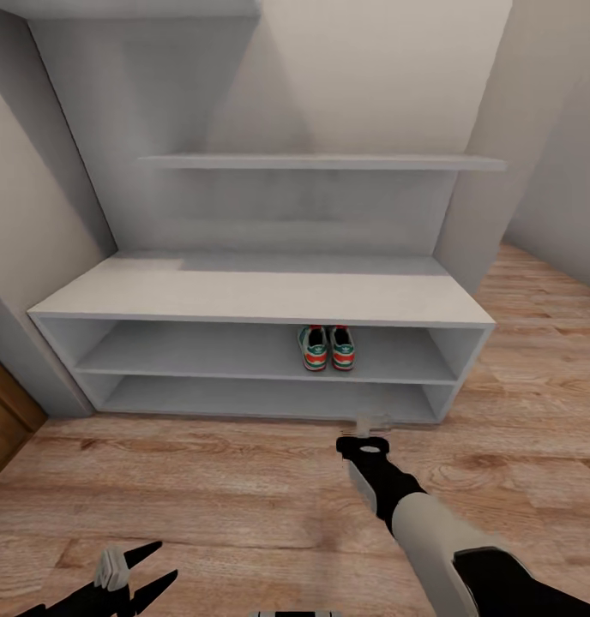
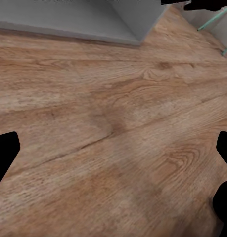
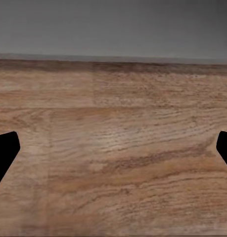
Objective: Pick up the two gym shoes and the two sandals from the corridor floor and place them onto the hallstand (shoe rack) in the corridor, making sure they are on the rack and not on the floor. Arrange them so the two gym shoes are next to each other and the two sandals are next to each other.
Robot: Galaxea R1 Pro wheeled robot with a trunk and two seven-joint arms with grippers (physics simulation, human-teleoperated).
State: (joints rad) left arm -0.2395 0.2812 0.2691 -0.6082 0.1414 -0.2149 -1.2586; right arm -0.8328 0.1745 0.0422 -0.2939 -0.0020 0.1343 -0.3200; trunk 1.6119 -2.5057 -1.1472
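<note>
The two gym shoes (image 1: 327, 347), cream with green stripes and red-orange heels, stand side by side, heels toward me, on the upper inner shelf of the light-grey hallstand (image 1: 243, 291). My right gripper (image 1: 370, 425) hovers low over the corridor floor (image 1: 201, 488) just in front of the rack's base, below the shoes. In the right wrist view its fingers (image 3: 4, 150) stand wide apart with nothing between them. My left gripper (image 1: 156, 567) is open near the bottom left, above bare planks (image 2: 113, 123). The sandals are out of view.
A long wall shelf (image 1: 321, 161) hangs above the bench top. A brown wooden panel (image 1: 3, 416) stands at the left beside the rack. Grey walls close in at right (image 1: 552, 171). The rack's lower corner (image 2: 93, 22) appears in the left wrist view.
</note>
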